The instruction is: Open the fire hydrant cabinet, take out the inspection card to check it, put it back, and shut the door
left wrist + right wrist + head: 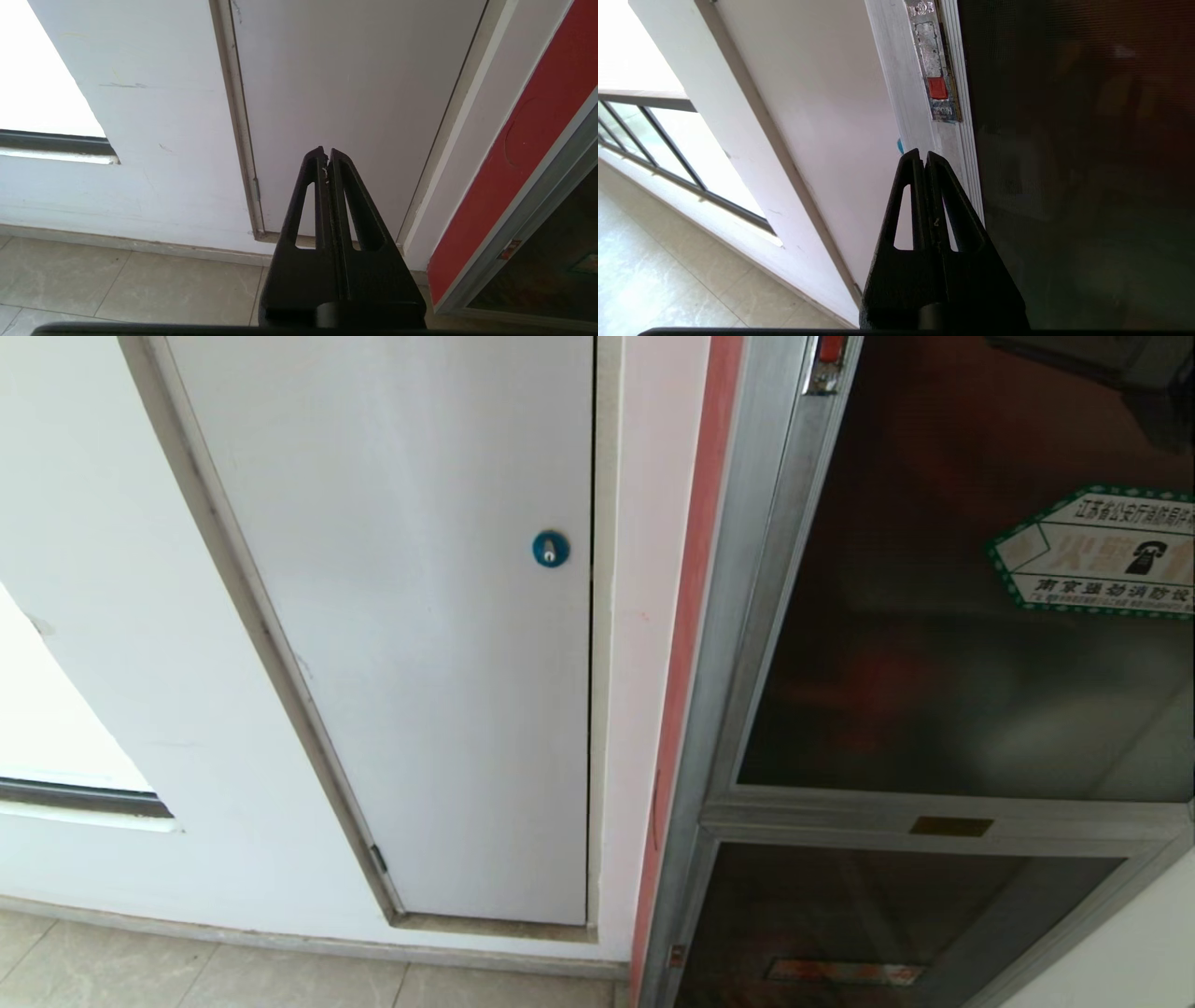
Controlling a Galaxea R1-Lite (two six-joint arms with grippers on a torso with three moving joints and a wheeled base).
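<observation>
The fire hydrant cabinet [724,644] fills the head view's right half, its tinted door [943,644] shut. Left stands a white panel [420,644]. The right gripper [924,156], fingers pressed together, hangs below the door's red latch [937,87]. The left gripper [326,153] is likewise closed, empty.

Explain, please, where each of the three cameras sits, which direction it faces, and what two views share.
Head view: high on the robot, facing forward and down at the plain white panel and the dark tinted-glass door; a bit of an arm shows at the top right.
Left wrist view: behind the shut left gripper, facing the white panel's lower part.
Right wrist view: behind the shut right gripper, facing the door's silver latch with a red tab.
Shared: the head and right wrist views both show the door.
</observation>
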